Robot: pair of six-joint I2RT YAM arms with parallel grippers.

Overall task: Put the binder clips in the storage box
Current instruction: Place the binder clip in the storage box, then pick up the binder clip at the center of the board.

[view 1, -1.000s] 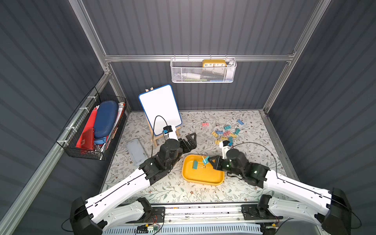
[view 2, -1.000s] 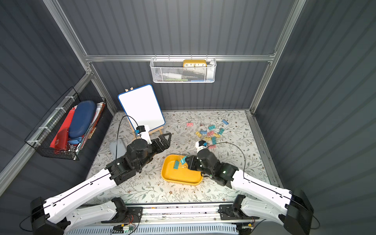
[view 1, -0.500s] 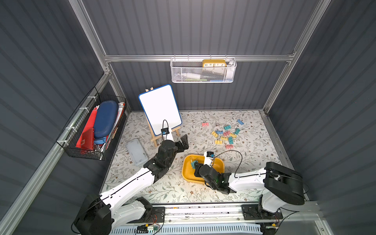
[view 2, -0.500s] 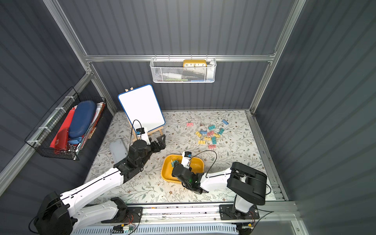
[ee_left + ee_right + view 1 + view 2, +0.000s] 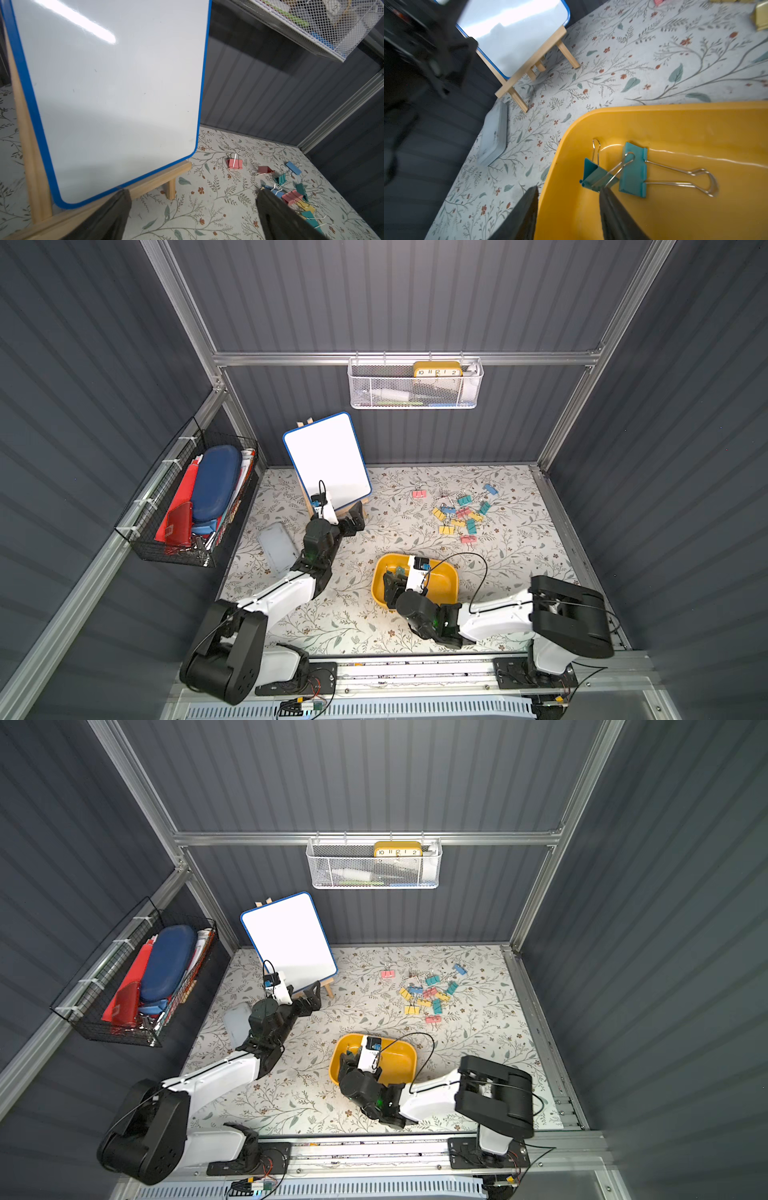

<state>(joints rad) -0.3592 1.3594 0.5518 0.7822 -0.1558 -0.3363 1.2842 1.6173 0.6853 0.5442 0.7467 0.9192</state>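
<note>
Two binder clips (image 5: 633, 170) lie in storage box (image 5: 695, 207); right hand (image 5: 569, 189) apart, empty. Loose clips (image 5: 462, 512) on desk (image 5: 332, 614): one o'clock from it, three o'clock from wide-apart left hand (image 5: 354, 520).

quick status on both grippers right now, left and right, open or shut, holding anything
left gripper: open, holding nothing.
right gripper: open, holding nothing; two teal binder clips lie in the storage box just ahead of it.
</note>
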